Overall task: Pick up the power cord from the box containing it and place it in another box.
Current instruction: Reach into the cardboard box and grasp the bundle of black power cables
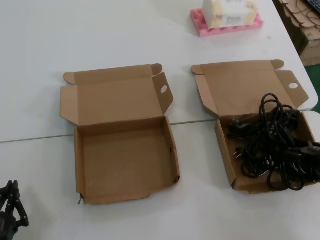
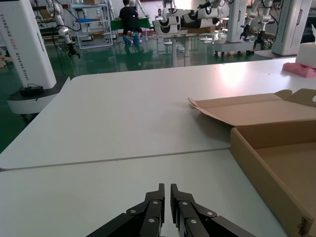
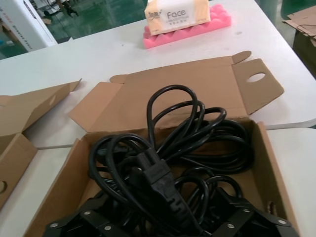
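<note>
The narrower box (image 1: pixel 226 160) with round holes in its side wall lies on the right, full of a heap of black cords (image 1: pixel 272 145). The single power cord cannot be told apart from that heap. My right gripper (image 3: pixel 165 217) is over this box, open wide, with a plugged cord (image 3: pixel 160 180) and other strands lying between its fingers (image 3: pixel 84 217). In the head view it cannot be told from the cords. The wider box (image 1: pixel 125 160) with the ragged front wall is empty on the left. My left gripper (image 1: pixel 10 210) is parked, shut and empty, over the table at the near left (image 2: pixel 167 190).
A pink foam block with a tissue pack (image 1: pixel 227 17) stands at the back of the table (image 1: pixel 40 40), also seen in the right wrist view (image 3: pixel 185 24). Both lids lie open at a slant behind the boxes. The table's right edge (image 1: pixel 312 107) runs close to the cord box.
</note>
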`<state>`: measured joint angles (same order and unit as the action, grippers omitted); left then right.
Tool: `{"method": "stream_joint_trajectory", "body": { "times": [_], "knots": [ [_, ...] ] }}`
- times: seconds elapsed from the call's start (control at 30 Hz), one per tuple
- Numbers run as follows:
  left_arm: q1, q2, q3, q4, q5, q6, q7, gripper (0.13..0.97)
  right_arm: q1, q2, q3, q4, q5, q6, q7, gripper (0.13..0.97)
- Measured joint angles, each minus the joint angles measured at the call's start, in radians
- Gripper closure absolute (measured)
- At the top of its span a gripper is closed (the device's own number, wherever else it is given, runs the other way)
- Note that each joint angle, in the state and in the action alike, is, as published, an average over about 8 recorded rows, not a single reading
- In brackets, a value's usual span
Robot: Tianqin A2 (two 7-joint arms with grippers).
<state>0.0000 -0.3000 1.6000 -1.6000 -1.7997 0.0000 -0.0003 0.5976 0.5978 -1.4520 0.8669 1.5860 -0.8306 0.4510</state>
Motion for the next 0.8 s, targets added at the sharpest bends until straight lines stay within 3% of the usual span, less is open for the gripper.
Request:
{"method": "stream_joint_trajectory", "body": {
  "times": [0.13,0.4,0.53,0.8],
  "knots": [
    [0.000,0.000,0.000,0.000,0.000,0.000,0.000,0.906,0.004,0.005,-0.007,-0.006,-0.001,0.016,0.000,0.372],
    [0.000,0.000,0.000,0.000,0.000,0.000,0.000,0.926,0.023,0.010,-0.032,-0.020,-0.004,0.045,0.000,0.581],
    [0.000,0.000,0.000,0.000,0.000,0.000,0.000,0.932,0.029,0.013,-0.043,-0.020,-0.005,0.054,0.000,0.581],
    [0.000,0.000,0.000,0.000,0.000,0.000,0.000,0.934,0.029,0.024,-0.047,0.003,-0.004,0.054,0.000,0.767]
  ]
}}
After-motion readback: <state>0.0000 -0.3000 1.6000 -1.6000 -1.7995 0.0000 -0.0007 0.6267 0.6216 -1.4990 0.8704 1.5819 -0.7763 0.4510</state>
